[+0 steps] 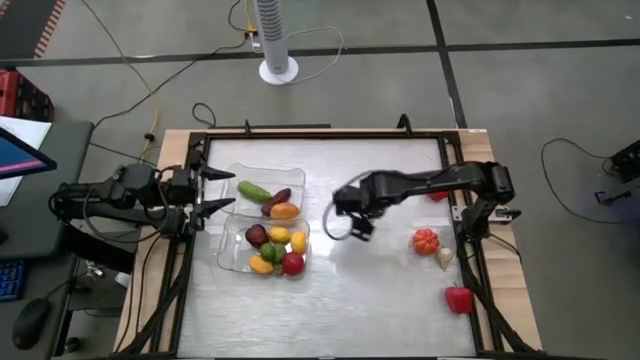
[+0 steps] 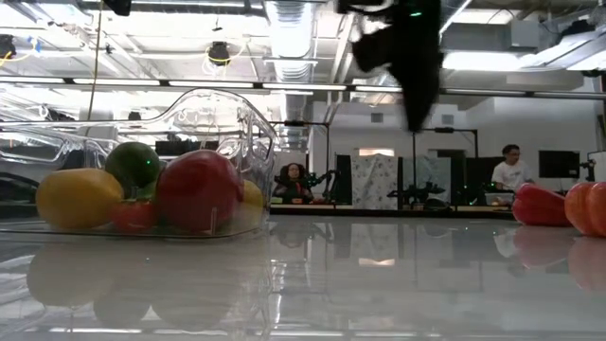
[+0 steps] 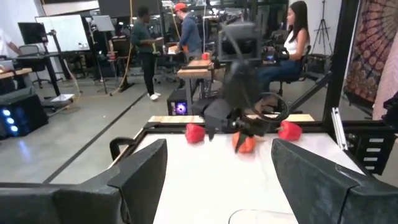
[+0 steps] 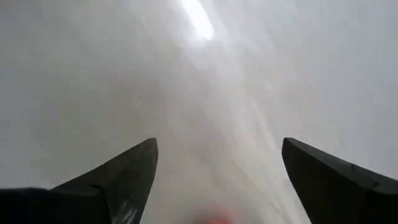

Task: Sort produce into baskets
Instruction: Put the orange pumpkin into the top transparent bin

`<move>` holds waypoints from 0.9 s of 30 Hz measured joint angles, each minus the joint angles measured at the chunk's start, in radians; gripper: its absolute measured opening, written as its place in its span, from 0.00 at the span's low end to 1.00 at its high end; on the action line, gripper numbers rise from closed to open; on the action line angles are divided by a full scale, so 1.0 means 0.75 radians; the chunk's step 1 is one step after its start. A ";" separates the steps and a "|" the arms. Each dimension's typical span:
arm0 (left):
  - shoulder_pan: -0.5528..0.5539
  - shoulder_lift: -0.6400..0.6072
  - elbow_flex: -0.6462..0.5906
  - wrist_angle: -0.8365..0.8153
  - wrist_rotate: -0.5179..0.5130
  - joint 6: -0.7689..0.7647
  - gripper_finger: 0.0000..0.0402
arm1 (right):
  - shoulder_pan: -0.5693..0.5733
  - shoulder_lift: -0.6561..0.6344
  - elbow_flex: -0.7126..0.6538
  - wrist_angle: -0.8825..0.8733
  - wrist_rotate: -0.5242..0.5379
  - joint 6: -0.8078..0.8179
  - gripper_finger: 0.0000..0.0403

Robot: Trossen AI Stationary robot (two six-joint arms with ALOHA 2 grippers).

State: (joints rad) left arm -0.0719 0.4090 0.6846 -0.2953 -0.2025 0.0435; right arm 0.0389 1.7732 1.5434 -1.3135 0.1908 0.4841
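Two clear baskets lie side by side at the table's left. The far basket (image 1: 238,172) holds a green piece (image 1: 254,191), a dark purple one and an orange one. The near basket (image 1: 226,256) holds several red, yellow and green pieces (image 1: 274,250); it also shows in the low view (image 2: 237,123). An orange-red tomato (image 1: 425,240), a whitish piece (image 1: 444,258) and a red pepper (image 1: 459,298) lie on the table at the right. My right gripper (image 1: 345,215) hangs open and empty above the table's middle, right of the baskets. My left gripper (image 1: 232,192) is open and empty at the baskets' left edge.
Another red piece (image 1: 438,195) lies partly under my right arm near the right rail. A dark frame (image 1: 320,135) runs around the table top. Bare table lies between the baskets and the loose produce. People sit and stand in the room beyond the table.
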 joint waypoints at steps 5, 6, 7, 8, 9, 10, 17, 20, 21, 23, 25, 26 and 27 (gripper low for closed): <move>0.000 0.003 0.000 -0.005 0.000 -0.026 0.68 | 0.123 -0.001 -0.057 -0.334 -0.019 0.236 0.91; 0.000 0.003 0.000 -0.006 0.000 -0.031 0.68 | 0.152 -0.001 -0.067 -0.336 -0.041 0.262 0.91; 0.000 0.004 0.000 -0.007 0.000 -0.034 0.68 | 0.183 -0.003 -0.082 -0.334 -0.068 0.275 0.91; 0.000 0.004 0.000 -0.007 0.000 -0.034 0.68 | 0.210 -0.007 -0.104 -0.335 -0.103 0.291 0.91; 0.000 0.004 0.000 -0.007 0.001 -0.034 0.68 | 0.241 -0.012 -0.130 -0.335 -0.132 0.306 0.91; 0.000 0.005 0.000 -0.007 0.001 -0.034 0.68 | 0.269 -0.012 -0.157 -0.333 -0.160 0.314 0.91; 0.000 0.004 0.000 -0.008 0.001 -0.034 0.68 | 0.359 -0.077 -0.403 -0.324 -0.315 0.443 0.91; 0.000 0.004 0.000 -0.008 0.001 -0.038 0.68 | 0.355 -0.123 -0.497 -0.308 -0.321 0.477 0.91; 0.000 0.004 0.000 -0.008 0.001 -0.040 0.68 | 0.351 -0.147 -0.526 -0.288 -0.322 0.485 0.91; 0.000 0.004 0.000 -0.008 0.001 -0.040 0.68 | 0.340 -0.193 -0.581 -0.232 -0.325 0.508 0.91; 0.000 0.004 0.000 -0.008 0.001 -0.039 0.68 | 0.331 -0.234 -0.640 -0.156 -0.325 0.527 0.91; 0.000 0.004 0.000 -0.008 0.001 -0.039 0.68 | 0.326 -0.252 -0.674 -0.132 -0.322 0.532 0.91; 0.000 0.004 0.000 -0.008 0.001 -0.039 0.68 | 0.321 -0.266 -0.708 -0.123 -0.311 0.536 0.91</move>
State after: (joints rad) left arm -0.0720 0.4122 0.6846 -0.3012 -0.2016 0.0142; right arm 0.2795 1.5735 1.0122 -1.4054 -0.0423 0.8861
